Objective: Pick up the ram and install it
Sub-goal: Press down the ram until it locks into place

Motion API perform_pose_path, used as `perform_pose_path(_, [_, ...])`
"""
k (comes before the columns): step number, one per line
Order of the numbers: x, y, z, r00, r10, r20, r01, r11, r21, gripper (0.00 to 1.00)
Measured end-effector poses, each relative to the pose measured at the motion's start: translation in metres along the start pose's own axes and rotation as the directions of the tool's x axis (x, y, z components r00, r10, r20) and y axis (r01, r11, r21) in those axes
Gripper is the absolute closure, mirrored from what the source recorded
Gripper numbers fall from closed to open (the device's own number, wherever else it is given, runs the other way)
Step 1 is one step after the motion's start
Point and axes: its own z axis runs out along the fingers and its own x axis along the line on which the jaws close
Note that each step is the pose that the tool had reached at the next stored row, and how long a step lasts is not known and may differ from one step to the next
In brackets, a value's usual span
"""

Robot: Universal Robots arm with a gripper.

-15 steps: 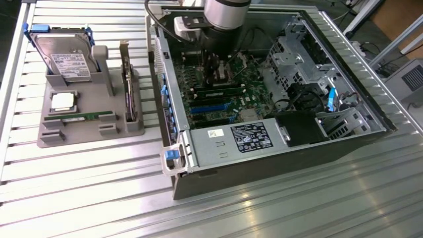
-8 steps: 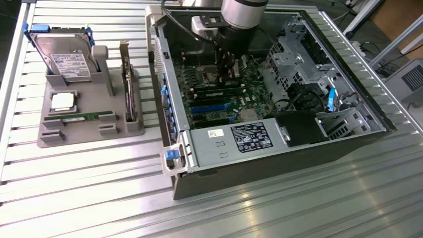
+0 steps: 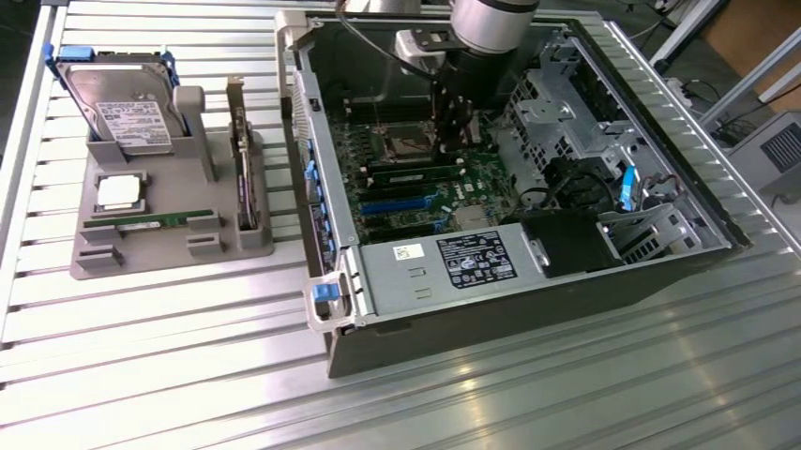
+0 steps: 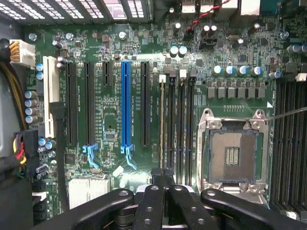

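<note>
The ram [image 4: 161,124] stands on edge in one of the black memory slots beside the empty processor socket [image 4: 232,155]; I see its thin top edge. My gripper [image 4: 163,173] is shut, its black fingertips [image 4: 157,176] pressed together right over one end of that stick. Whether they touch it I cannot tell. In the exterior view the gripper [image 3: 455,127] reaches down into the open computer case [image 3: 501,272], above the motherboard, with the ram [image 3: 414,177] a green strip just below it.
A grey fixture [image 3: 163,246] at the exterior view's left holds a hard drive [image 3: 119,103], a silver processor chip [image 3: 119,191], a card on edge [image 3: 240,159] and a thin green stick [image 3: 150,223]. Case walls, a drive cage [image 3: 551,94] and cables [image 3: 588,187] surround the arm.
</note>
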Motion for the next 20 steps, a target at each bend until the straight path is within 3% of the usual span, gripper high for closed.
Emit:
perform_pose_path(2, [0.000, -0.0034, -0.0033, 1.0000, 0.000, -0.0002, 0.000, 1.0000, -0.0001, 0.90])
perform_pose_path(5, [0.001, -0.0080, -0.0166, 1.0000, 0.000, -0.0001, 0.000, 1.0000, 0.0000, 0.90])
perform_pose_path(8, [0.001, -0.0140, -0.0215, 1.0000, 0.000, 0.0000, 0.000, 1.0000, 0.0000, 0.90])
perform_pose_path(10, [0.001, -0.0223, -0.0233, 1.0000, 0.000, 0.0002, 0.000, 1.0000, 0.0001, 0.90])
perform_pose_path(15, [0.001, -0.0565, -0.0251, 1.0000, 0.000, -0.0003, 0.000, 1.0000, -0.0002, 0.90])
perform_pose_path(20, [0.002, -0.0750, -0.0269, 1.0000, 0.000, 0.0000, 0.000, 1.0000, -0.0001, 0.90])
